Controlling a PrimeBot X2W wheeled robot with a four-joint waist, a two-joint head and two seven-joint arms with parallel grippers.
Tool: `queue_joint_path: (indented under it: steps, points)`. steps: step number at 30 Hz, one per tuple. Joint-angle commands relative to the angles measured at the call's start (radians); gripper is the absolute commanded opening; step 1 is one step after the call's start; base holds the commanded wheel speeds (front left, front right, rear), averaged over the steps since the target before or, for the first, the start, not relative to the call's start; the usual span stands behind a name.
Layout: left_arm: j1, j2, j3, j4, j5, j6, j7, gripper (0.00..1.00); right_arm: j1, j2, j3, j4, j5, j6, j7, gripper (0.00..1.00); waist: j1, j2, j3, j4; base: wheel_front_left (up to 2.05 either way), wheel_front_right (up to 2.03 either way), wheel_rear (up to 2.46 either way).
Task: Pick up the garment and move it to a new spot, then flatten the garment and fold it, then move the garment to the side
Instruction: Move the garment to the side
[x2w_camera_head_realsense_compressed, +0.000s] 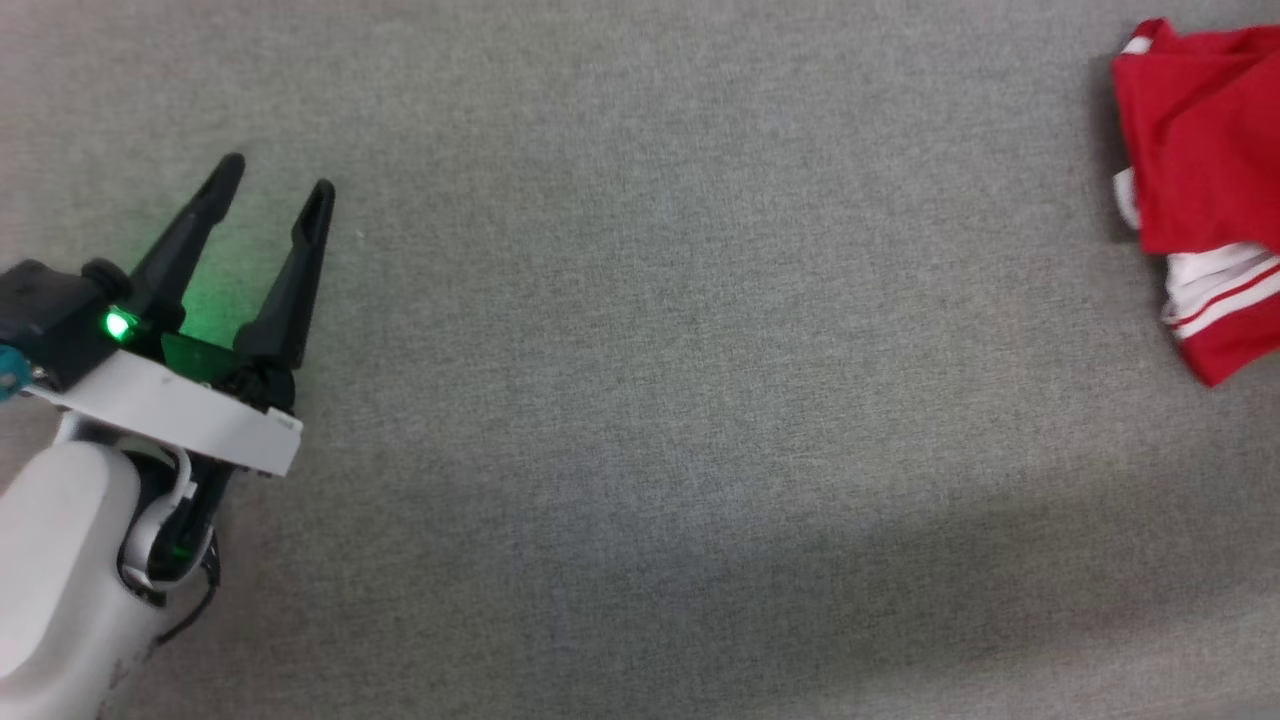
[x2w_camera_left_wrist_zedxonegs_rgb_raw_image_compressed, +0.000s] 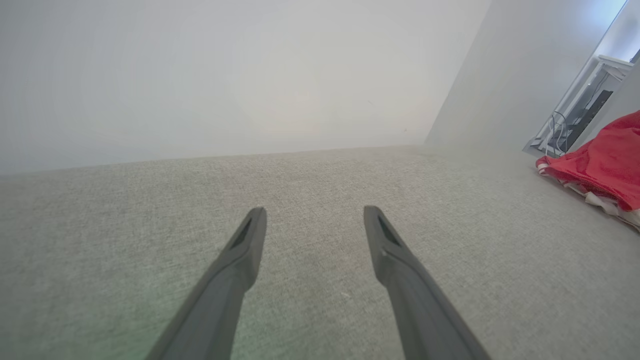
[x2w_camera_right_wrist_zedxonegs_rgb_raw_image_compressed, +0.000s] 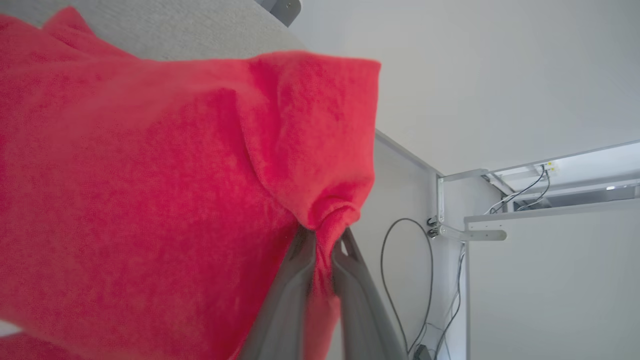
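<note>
Step in hand, as I judge it: the last one, moving the garment to the side. Right gripper (x2w_camera_right_wrist_zedxonegs_rgb_raw_image_compressed: 325, 240) has its fingers pressed together on a gathered fold of the garment (x2w_camera_right_wrist_zedxonegs_rgb_raw_image_compressed: 150, 175), the red cloth puckered at the pinch and draping away from it. In the head view the shirt sits bunched at the far right edge, white-and-red striped trim showing at its lower end; in the left wrist view part of it appears to rest on the surface. Left gripper (x2w_camera_head_realsense_compressed: 277, 178) is spread wide with nothing between its fingers, low at the left, well apart from the shirt. Next move probably calls for carrying the cloth farther right, then letting go of it at the side (one pinch point alone will likely drag the rest in a heap). Surface: grey woven fabric (x2w_camera_head_realsense_compressed: 640, 400), flat, evenly lit. Room: a pale wall (x2w_camera_left_wrist_zedxonegs_rgb_raw_image_compressed: 225, 75) behind it; a white frame (x2w_camera_right_wrist_zedxonegs_rgb_raw_image_compressed: 480, 230) with black cables (x2w_camera_right_wrist_zedxonegs_rgb_raw_image_compressed: 400, 280) beside it.
</note>
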Motion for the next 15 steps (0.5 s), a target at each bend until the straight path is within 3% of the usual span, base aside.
queue_joint_path:
  steps: [1,9,15]
  points:
    - [-0.014,0.006,0.000,-0.003,-0.005,-0.003,0.000,1.00,-0.019,-0.005,0.000,0.007,-0.017,-0.002,-0.007,0.00,0.0000,-0.0001,0.025,-0.012,0.00,0.00,0.00]
    - [-0.033,0.023,-0.011,-0.013,-0.018,-0.003,0.000,1.00,-0.084,-0.008,-0.039,0.125,-0.186,-0.002,-0.054,0.00,0.0000,-0.0001,0.066,-0.001,0.00,0.00,0.00]
    - [-0.031,0.031,-0.017,-0.005,-0.018,-0.002,0.000,1.00,-0.091,0.058,-0.113,0.227,-0.232,-0.002,-0.068,0.00,0.0000,-0.0001,0.086,0.008,0.00,0.00,0.00]
